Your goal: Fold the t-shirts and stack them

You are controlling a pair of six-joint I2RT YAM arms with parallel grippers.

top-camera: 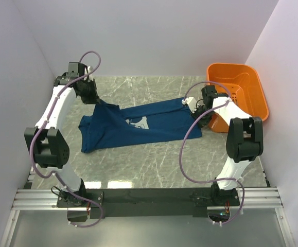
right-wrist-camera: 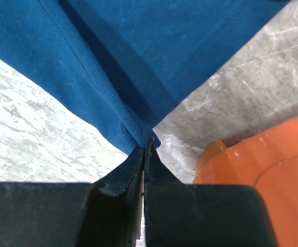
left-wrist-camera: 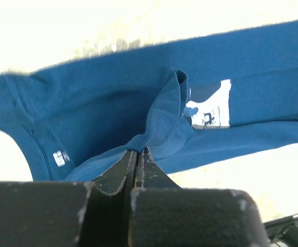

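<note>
One dark teal-blue t-shirt lies stretched across the middle of the marble table, its pale grey chest print partly showing. My left gripper is shut on the shirt's raised far-left edge; in the left wrist view the cloth rises in a fold from the pinch, with the print to the right. My right gripper is shut on the shirt's near-right corner next to the basket; in the right wrist view the hemmed corner sits between the shut jaws.
An orange plastic basket stands at the back right, just behind my right gripper; its rim shows in the right wrist view. White walls close in the table on the left, back and right. A dark rail runs along the near edge.
</note>
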